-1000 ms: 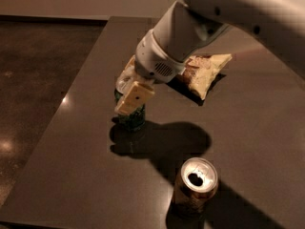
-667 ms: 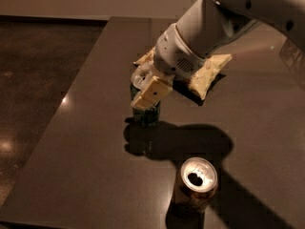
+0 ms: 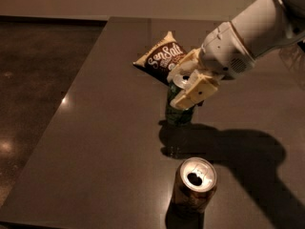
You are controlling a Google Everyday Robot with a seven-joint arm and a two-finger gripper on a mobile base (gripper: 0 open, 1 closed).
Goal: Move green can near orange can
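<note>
My gripper is shut on the green can, gripping it at its silver top with pale fingers on either side. The can hangs upright just above the dark table, with its shadow below it. The orange can stands upright near the table's front edge, its opened silver top facing up, a short way in front of and slightly right of the green can. The two cans are apart.
A dark snack bag with white lettering lies behind the green can toward the back of the table. The table's left edge runs diagonally, with dark floor beyond it. The white arm reaches in from the upper right.
The gripper has carried the green can to the right, closer to the orange can. The snack bag's left part is now uncovered behind it.
</note>
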